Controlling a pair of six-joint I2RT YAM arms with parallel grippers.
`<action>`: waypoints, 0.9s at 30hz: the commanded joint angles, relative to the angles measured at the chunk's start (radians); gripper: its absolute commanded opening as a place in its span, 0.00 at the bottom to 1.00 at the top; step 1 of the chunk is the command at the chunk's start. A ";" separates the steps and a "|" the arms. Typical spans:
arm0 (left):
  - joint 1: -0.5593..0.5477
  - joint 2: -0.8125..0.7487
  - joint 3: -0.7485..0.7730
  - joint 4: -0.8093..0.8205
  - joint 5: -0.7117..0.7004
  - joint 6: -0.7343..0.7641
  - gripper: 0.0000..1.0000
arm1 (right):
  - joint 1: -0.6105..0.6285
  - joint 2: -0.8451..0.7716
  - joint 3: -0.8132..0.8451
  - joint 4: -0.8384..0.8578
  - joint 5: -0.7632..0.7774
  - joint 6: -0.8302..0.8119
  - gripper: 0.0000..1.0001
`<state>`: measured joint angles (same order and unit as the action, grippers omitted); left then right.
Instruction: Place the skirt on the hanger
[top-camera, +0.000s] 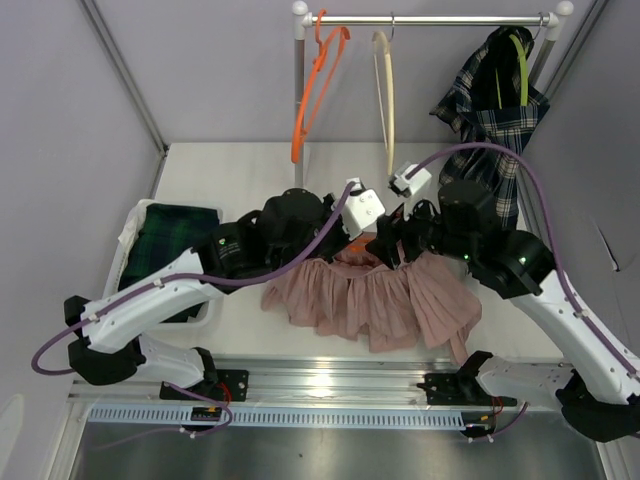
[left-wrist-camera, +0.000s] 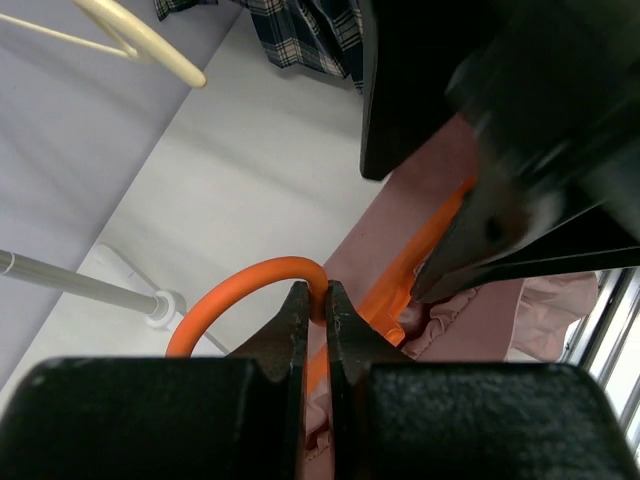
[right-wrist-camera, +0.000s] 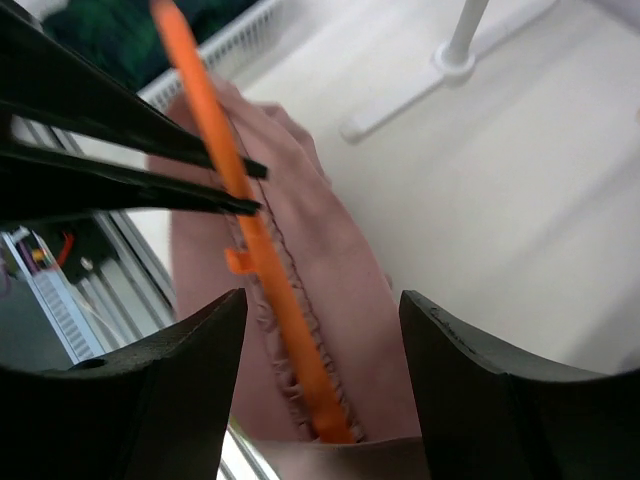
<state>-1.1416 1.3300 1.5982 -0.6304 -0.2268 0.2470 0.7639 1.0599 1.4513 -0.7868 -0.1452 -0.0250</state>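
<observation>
The pink skirt (top-camera: 370, 295) hangs in the air below both grippers. My left gripper (top-camera: 352, 222) is shut on the curved hook of an orange hanger (left-wrist-camera: 250, 285), pinched between its fingertips (left-wrist-camera: 300, 310). The hanger's arm (right-wrist-camera: 262, 270) lies along the skirt's ruffled waistband (right-wrist-camera: 340, 300), its lower end under the fabric. My right gripper (right-wrist-camera: 320, 370) is open wide and empty, just above the waistband and the hanger arm. In the top view the right gripper (top-camera: 392, 242) sits close beside the left one, with a bit of orange (top-camera: 356, 247) between them.
A clothes rail (top-camera: 430, 18) at the back holds a second orange hanger (top-camera: 318, 90), a cream hanger (top-camera: 385, 90) and a plaid garment (top-camera: 495, 105) on a yellow-green hanger. A white basket (top-camera: 135, 225) with a dark green garment stands at the left. The rail's post base (right-wrist-camera: 450, 60) is near.
</observation>
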 joint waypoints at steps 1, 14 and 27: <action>-0.001 -0.064 0.000 0.093 0.035 0.020 0.00 | -0.003 -0.011 -0.028 0.011 -0.028 -0.062 0.69; 0.000 -0.081 -0.052 0.164 0.012 0.006 0.00 | 0.000 -0.044 -0.091 0.026 -0.067 0.000 0.14; 0.000 -0.066 -0.063 0.205 -0.003 -0.066 0.48 | 0.006 -0.130 -0.086 -0.020 0.047 0.145 0.00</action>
<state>-1.1450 1.2945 1.5333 -0.4816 -0.2066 0.2218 0.7723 0.9806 1.3540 -0.8116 -0.1829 0.0578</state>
